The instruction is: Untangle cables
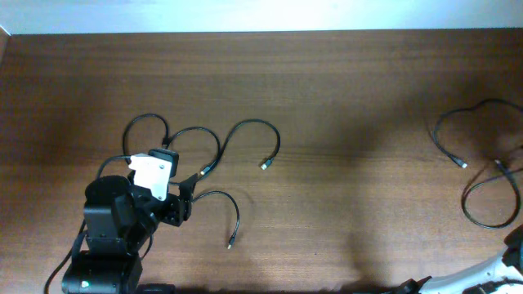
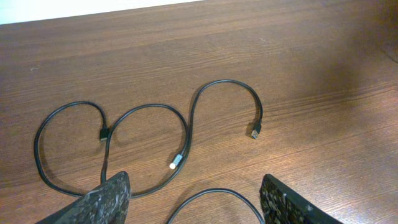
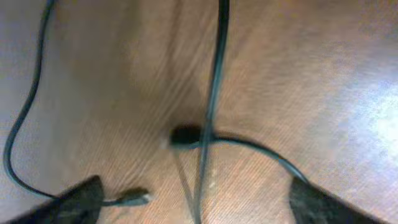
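Note:
Thin black cables lie in two groups on the wooden table. On the left, one long cable (image 1: 219, 147) winds in loops to a plug (image 1: 265, 165), and a shorter cable (image 1: 234, 214) curves beside it. My left gripper (image 1: 184, 204) is open and high over the shorter cable, whose arc (image 2: 217, 194) passes between the fingers (image 2: 196, 208) untouched. The looped cable (image 2: 186, 124) lies ahead with a silver tip (image 2: 176, 163). On the right, two more cables (image 1: 478, 114) (image 1: 490, 208) lie looped. My right gripper (image 3: 199, 208) is open over crossing cables (image 3: 211, 112) and a plug (image 3: 134, 198); this view is blurred.
The left arm's base (image 1: 102, 253) stands at the table's front left. The right arm (image 1: 482, 273) enters at the bottom right corner. A pale wall edge (image 1: 245, 12) runs along the table's far side.

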`<control>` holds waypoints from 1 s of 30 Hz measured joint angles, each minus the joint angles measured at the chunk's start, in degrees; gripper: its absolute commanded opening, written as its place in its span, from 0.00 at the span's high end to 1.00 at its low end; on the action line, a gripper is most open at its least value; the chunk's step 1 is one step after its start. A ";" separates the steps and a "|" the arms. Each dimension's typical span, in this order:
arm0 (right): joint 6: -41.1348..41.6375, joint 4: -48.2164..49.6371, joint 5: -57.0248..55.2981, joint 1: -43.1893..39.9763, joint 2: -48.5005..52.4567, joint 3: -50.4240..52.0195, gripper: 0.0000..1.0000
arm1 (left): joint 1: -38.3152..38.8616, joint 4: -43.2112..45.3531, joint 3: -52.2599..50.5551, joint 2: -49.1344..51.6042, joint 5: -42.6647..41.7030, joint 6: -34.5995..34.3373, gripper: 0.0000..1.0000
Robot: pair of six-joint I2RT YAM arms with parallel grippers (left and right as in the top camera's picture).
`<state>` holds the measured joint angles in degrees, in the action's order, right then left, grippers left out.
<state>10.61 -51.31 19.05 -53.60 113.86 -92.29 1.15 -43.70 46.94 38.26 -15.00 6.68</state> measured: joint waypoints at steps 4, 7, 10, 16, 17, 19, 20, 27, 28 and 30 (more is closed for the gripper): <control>-2.34 -0.83 0.44 7.80 -1.18 -0.07 0.01 | 0.00 -0.92 0.00 0.00 0.00 0.00 0.32; -16.46 -3.82 10.29 19.23 -4.61 -1.70 0.01 | 0.00 -1.03 0.00 0.00 0.00 0.00 0.32; -34.16 -9.88 10.08 38.62 -4.63 -1.90 0.01 | 0.00 -1.07 0.00 0.00 0.02 0.66 0.30; -38.86 -14.71 -3.91 70.49 -4.63 -1.95 0.01 | -1.86 9.46 -0.22 1.16 17.42 -5.31 0.50; -38.86 -14.71 -5.16 72.83 -4.63 -1.95 0.01 | -2.84 8.90 -0.20 2.58 17.66 -6.05 0.39; -35.95 -14.73 -7.50 78.64 -4.74 -1.95 0.01 | -4.50 3.63 0.04 10.19 17.31 -6.73 0.36; -34.36 -14.75 -7.67 79.36 -5.38 -1.95 0.01 | -4.50 3.89 0.00 14.56 16.96 -6.75 0.36; -31.56 -24.39 -9.16 79.25 -42.58 -2.38 0.01 | -4.50 11.21 0.00 38.51 16.72 -6.95 1.00; -31.58 -25.18 -9.18 79.25 -42.25 -2.40 0.01 | -4.50 9.70 0.00 39.28 16.70 -6.93 1.00; -31.58 -26.77 -9.38 79.25 -38.25 -2.36 0.93 | -4.50 5.75 0.04 39.34 16.48 -6.93 1.00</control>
<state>-20.97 -78.08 9.67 25.65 75.61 -94.65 -3.36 -37.95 46.98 77.60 1.48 -0.25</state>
